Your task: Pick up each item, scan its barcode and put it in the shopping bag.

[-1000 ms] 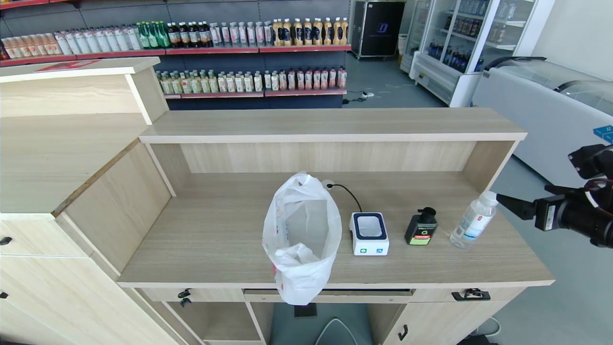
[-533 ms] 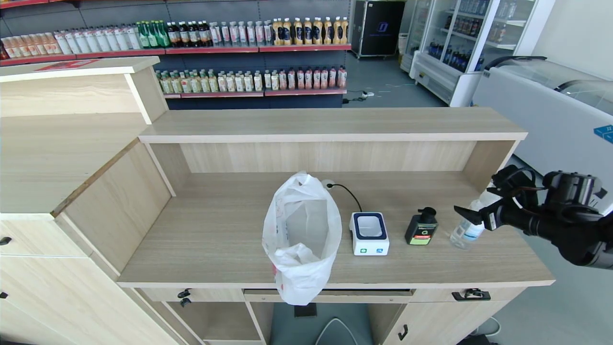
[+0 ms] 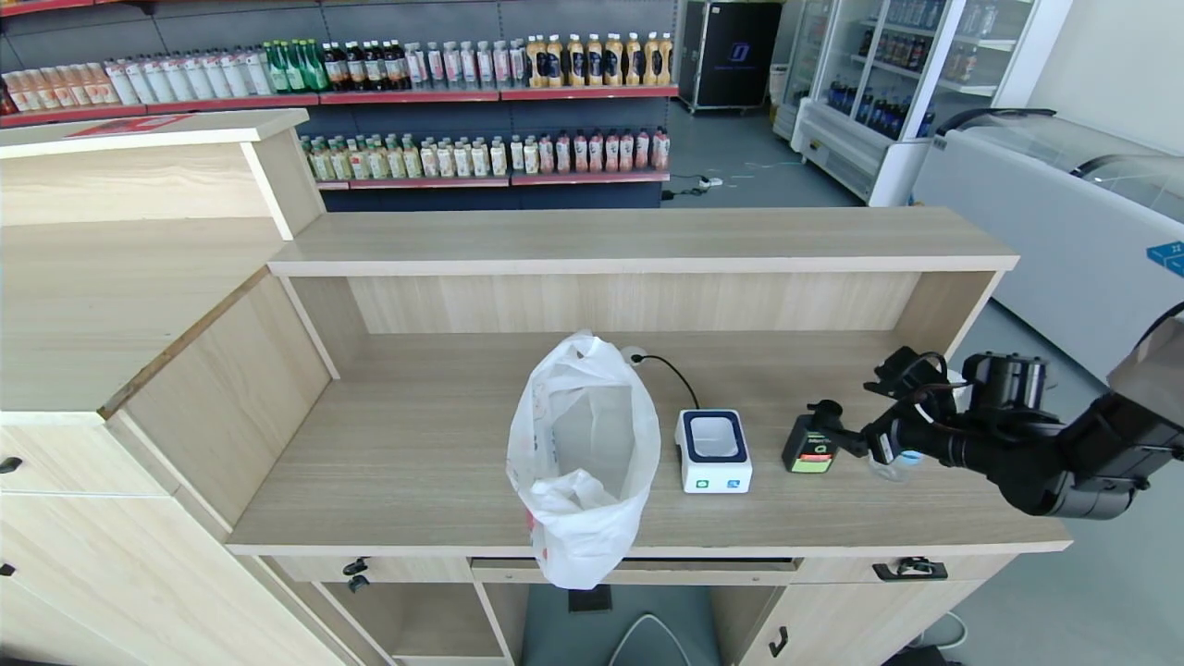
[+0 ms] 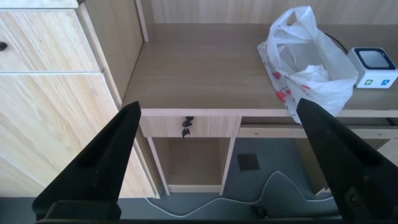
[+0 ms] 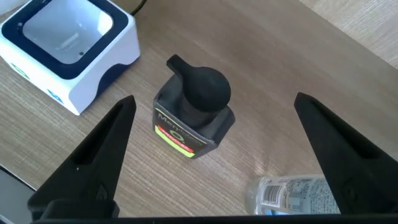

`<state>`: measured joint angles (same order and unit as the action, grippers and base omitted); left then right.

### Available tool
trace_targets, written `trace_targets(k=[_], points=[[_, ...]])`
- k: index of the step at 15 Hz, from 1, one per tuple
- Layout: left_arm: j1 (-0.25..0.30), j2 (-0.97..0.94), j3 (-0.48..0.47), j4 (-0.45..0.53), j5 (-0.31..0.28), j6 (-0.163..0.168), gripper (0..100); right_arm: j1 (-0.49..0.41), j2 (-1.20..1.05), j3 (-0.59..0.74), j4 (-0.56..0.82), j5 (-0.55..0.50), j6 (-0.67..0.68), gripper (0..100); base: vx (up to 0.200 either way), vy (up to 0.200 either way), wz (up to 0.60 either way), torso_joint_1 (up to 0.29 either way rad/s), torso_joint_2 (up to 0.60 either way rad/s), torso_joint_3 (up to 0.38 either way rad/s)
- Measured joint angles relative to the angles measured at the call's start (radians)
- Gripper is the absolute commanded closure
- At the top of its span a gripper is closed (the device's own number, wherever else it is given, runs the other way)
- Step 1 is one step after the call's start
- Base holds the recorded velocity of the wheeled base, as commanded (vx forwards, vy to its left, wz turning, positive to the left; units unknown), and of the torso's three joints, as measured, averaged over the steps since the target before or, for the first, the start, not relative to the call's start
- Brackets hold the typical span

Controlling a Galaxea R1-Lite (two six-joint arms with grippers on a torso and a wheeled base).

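Head, change: right claw [image 3: 856, 416] has swung in over the clear bottle [image 3: 895, 465], tips by the pump bottle [image 3: 812, 450].
Head, bag: shopping bag [image 3: 583, 462] stands, mouth agape, beside the scanner [image 3: 712, 449].
Left wrist: left claw [image 4: 219, 107] spread wide, holding nothing.
Right wrist: right claw spread wide, holding nothing, above pump bottle.

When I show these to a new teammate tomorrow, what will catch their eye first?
Probably the white shopping bag, standing open near the front edge of the counter, left of the scanner. Next comes the right gripper, open and hovering over the dark pump bottle on the scanner's right, with a clear bottle just beyond it.
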<state>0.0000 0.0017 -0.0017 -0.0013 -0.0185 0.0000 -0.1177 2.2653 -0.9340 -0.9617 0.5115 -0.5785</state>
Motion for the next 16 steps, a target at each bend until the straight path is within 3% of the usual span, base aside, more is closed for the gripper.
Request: trace_targets(k=[6,9,16], points=[[0.0,0.0,0.0,0.0,0.0,0.0,0,0.003,0.077,-0.014,-0.002,0.005,-0.1,0,0.0,0.0,0.0,0.0,0.0,0.0],[0.0,0.0,0.0,0.0,0.0,0.0,0,0.01,0.12,-0.05,-0.002,0.059,-0.104,0,0.0,0.0,0.0,0.0,0.0,0.0],[0.0,0.0,0.0,0.0,0.0,0.0,0,0.047,0.217,-0.161,0.003,0.068,-0.104,0,0.0,0.0,0.0,0.0,0.0,0.0]])
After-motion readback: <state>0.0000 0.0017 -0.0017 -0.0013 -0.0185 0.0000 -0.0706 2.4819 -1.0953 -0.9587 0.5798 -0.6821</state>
